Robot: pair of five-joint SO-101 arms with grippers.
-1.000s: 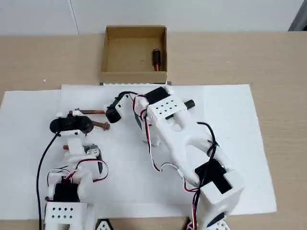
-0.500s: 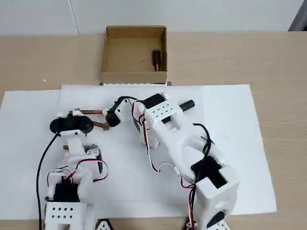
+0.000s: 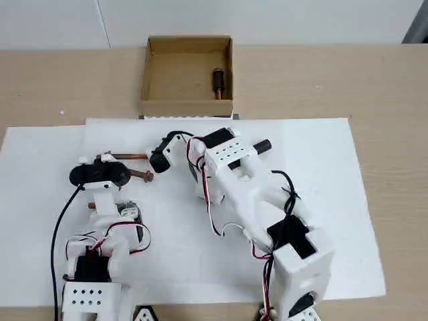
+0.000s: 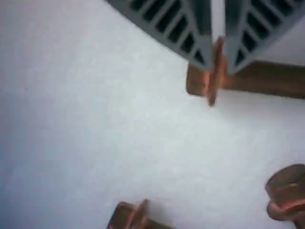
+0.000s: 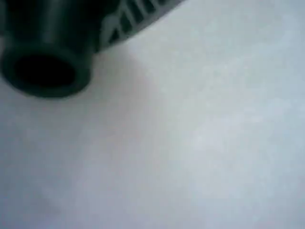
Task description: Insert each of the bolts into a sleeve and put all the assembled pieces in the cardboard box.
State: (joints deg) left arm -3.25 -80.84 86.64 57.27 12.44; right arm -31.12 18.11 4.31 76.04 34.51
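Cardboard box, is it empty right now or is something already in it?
Not empty. The cardboard box holds one assembled piece, a dark sleeve with a copper bolt end showing, lying by its right wall in the high view.

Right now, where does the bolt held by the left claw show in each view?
High view: the bolt sits left of centre, over the white sheet.
Left wrist view: bolt upper right, flange pinched in the left claw.
Right wrist view: not in it; a black sleeve is.
Shared landmark: the white sheet, seen in all three.
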